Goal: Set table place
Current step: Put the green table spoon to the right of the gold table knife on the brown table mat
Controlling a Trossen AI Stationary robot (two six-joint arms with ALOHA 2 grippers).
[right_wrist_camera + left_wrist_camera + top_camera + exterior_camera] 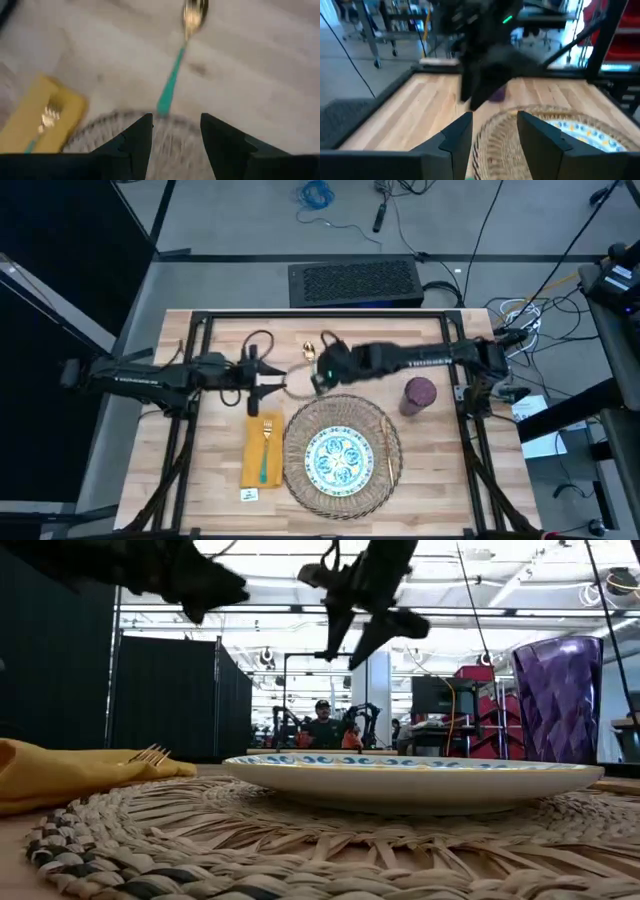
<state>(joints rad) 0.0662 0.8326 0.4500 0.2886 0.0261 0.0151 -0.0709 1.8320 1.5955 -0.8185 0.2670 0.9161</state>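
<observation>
- Right gripper (pixel 172 131) hovers with jaws released — a green-handled spoon (pixel 176 72) lies on the tabletop (pixel 260 65) just ahead of them, its handle end touching the woven mat (pixel 165 135).
- Left gripper (pixel 492 132) — jaws released, empty, beside the mat's edge; plate (pixel 338 457) sits on the mat.

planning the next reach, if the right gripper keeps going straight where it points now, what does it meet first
Most likely the green-handled spoon: in the right wrist view it lies dead ahead of the open right gripper, just past the woven mat edge. Depth is unclear, so bare table might come first.
</observation>
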